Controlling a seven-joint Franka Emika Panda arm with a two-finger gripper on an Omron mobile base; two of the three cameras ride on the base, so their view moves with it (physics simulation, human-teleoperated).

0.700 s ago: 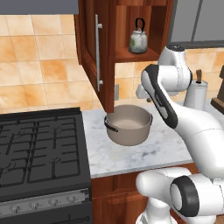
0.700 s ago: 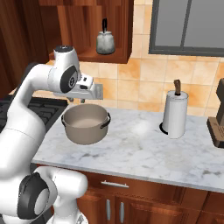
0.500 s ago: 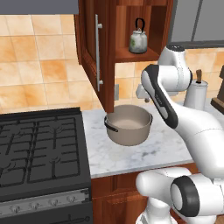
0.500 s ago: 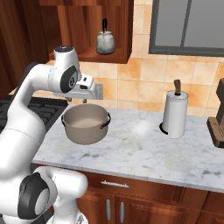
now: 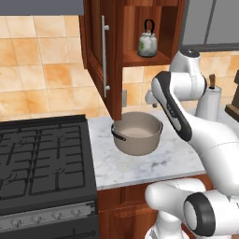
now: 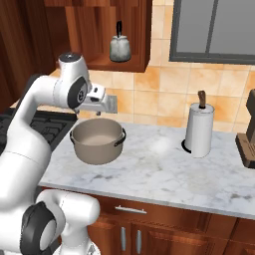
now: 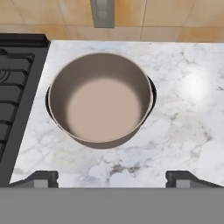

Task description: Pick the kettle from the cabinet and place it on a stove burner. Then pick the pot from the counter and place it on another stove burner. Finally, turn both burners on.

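Observation:
The small kettle (image 5: pixel 147 43) (image 6: pixel 120 47) stands on the shelf of the open reddish-brown cabinet (image 5: pixel 99 42), whose door with a silver bar handle hangs swung out. Below it, the wide taupe pot (image 5: pixel 137 134) (image 6: pixel 97 141) (image 7: pixel 100 98) sits empty on the white marble counter (image 5: pixel 140 165) (image 7: pixel 183 113), beside the black stove (image 5: pixel 42 158) (image 7: pixel 13 87). My gripper (image 7: pixel 113 178) (image 6: pixel 101 105) hovers above the pot, pointing down, open, with nothing between its fingers. It stands well below the kettle's shelf.
A white paper-towel roll (image 6: pixel 199 130) on a dark post stands on the counter to the right, with a dark knife block (image 6: pixel 247 130) beyond it. A wall outlet (image 7: pixel 103 12) sits behind the pot. The stove knobs (image 5: pixel 44 218) line its front edge.

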